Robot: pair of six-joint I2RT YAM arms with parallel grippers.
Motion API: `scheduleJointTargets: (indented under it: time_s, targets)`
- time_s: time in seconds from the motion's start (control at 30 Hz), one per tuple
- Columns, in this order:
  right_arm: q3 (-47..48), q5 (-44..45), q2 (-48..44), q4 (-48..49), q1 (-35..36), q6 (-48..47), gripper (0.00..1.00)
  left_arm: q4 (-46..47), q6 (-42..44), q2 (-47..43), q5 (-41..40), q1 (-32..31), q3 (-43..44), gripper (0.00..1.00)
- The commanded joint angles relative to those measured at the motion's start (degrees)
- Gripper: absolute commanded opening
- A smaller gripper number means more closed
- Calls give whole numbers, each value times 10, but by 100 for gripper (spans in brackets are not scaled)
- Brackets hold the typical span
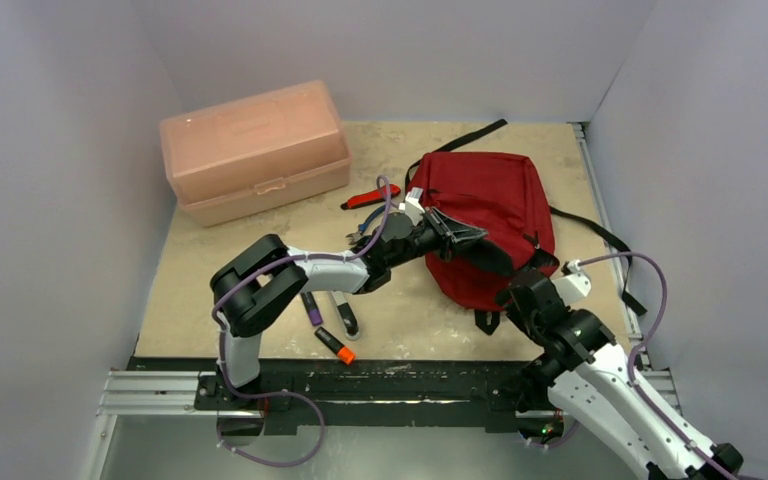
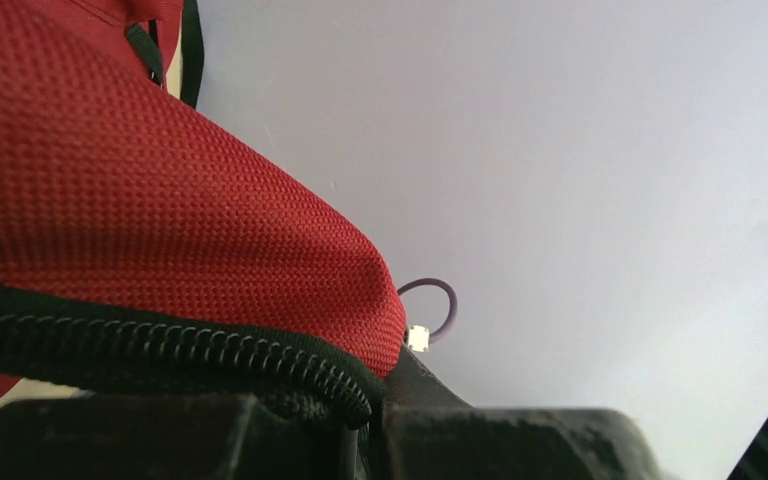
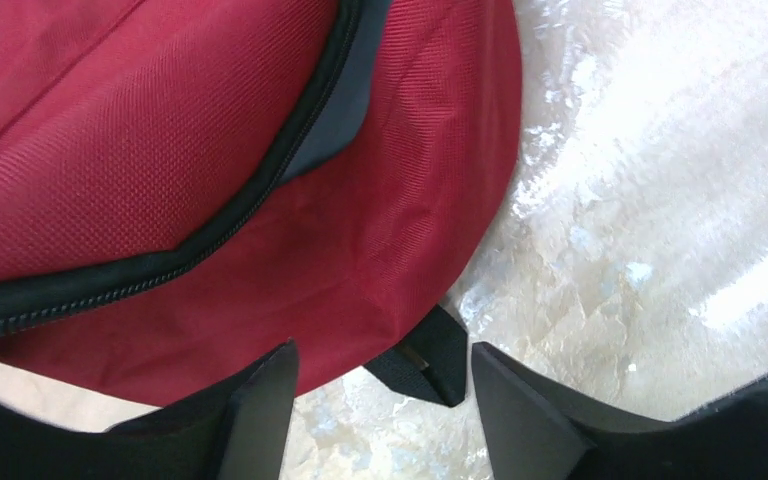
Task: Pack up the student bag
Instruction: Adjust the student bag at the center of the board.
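Note:
The dark red student bag (image 1: 495, 205) lies on the table right of centre, with its black zipper edge lifted on the near left side. My left gripper (image 1: 452, 233) is shut on that zipper edge. In the left wrist view the red fabric (image 2: 160, 200) and black zipper coil are pinched between the fingers (image 2: 370, 425). My right gripper (image 1: 510, 297) is open and empty, low over the table at the bag's near corner. In the right wrist view (image 3: 380, 395) a short black strap tab (image 3: 425, 362) lies between its fingertips, below the bag (image 3: 210, 150).
A pale pink plastic box (image 1: 255, 150) with its lid shut stands at the back left. A red and black tool (image 1: 370, 197) lies left of the bag. A purple marker (image 1: 311, 308), a white marker (image 1: 345, 318) and an orange-capped marker (image 1: 335, 346) lie under the left arm. Black straps (image 1: 600, 235) trail to the right.

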Motion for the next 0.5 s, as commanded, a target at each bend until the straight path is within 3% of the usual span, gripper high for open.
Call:
scheduleJointTargets:
  time_s: [0.0,0.07,0.13,0.17,0.2,0.23,0.47]
  targets:
    - [-14,-7,43,133,-1,-44,77,104,-46,-9,16,-1,21,0]
    - [-10,-6,79,201,-1,-115,86,99,-40,-17,15,-1,16,0]
    - [0,-5,109,265,-3,-180,87,97,-42,-21,19,-1,12,0]
    - [1,0,120,296,-5,-197,85,98,-43,-21,21,-1,11,0]
    - [-5,1,129,334,-15,-219,71,99,-44,-21,21,-2,9,0]
    - [-18,-5,139,381,-27,-236,67,99,-47,-22,21,-1,6,0]
    - [-78,-104,244,640,-136,-252,60,96,-55,-21,30,-1,5,0]
